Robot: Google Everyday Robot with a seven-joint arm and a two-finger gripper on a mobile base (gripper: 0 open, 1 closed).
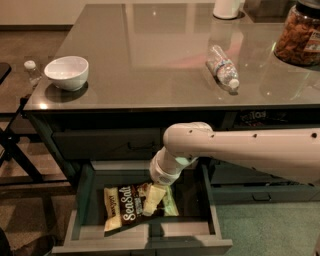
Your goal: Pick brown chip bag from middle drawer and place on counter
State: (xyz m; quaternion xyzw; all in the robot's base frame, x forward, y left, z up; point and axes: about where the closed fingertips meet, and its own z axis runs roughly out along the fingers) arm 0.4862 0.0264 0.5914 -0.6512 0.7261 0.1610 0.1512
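Note:
The middle drawer [145, 234] is pulled open below the counter [150, 55]. The brown chip bag [126, 210] lies flat inside it, left of centre, with its "Sea Salt" script facing up. My arm reaches in from the right and bends down into the drawer. My gripper [157, 200] is low over the right part of the bag, not yet touching it. The bag's right end is partly hidden behind the gripper.
On the counter are a white bowl [66, 72] at the left, a clear water bottle [223, 67] lying on its side, a snack jar [298, 35] at the right and a white container [228, 8] at the back. A closed drawer with a handle [107, 145] is above the open one. Narrower drawers [255, 192] are to the right.

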